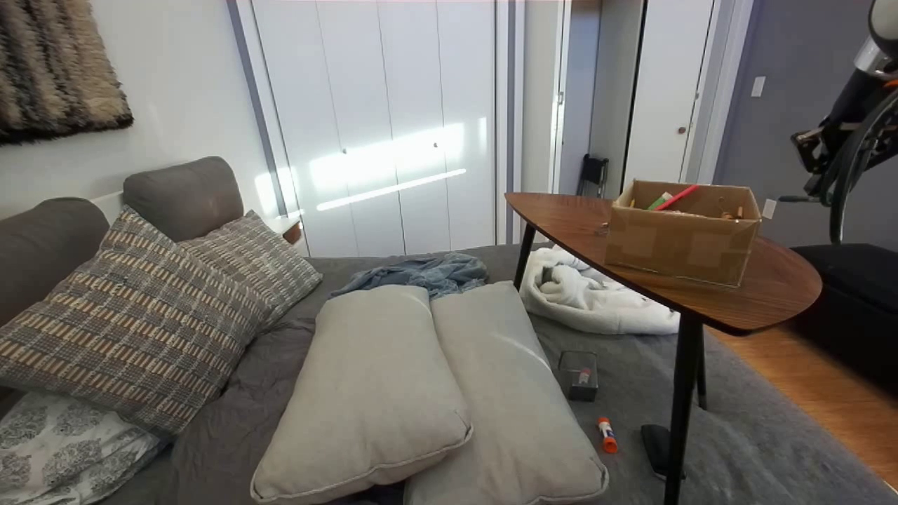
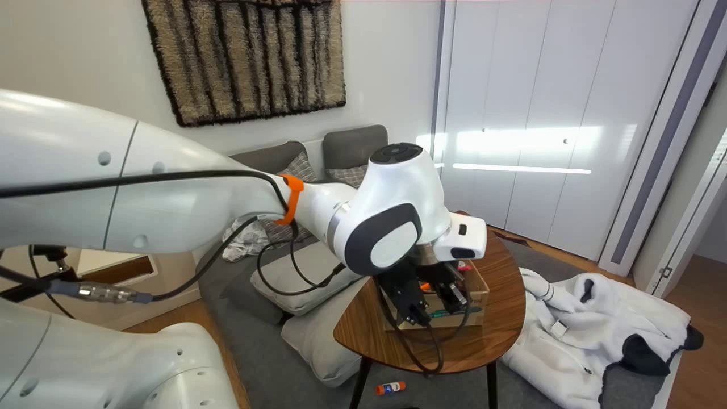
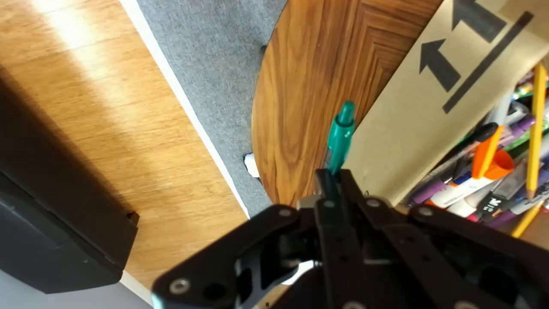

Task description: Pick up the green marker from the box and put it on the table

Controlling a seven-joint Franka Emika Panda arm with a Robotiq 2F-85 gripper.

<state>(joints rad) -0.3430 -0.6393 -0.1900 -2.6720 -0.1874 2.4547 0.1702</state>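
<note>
We judge the pick done and the placing in hand: our jaws pinch the green marker (image 3: 342, 137), out of the box (image 3: 399, 128) and left of it in the wrist view, so next we should lower it onto the table (image 3: 296, 111) and let go.

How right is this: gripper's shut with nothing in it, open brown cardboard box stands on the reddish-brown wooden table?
Wrong on "nothing": the wrist view shows the gripper shut on a slim green plastic marker. The rest holds: the open brown cardboard box stands on the reddish-brown wooden table, as seen in an exterior view.
</note>
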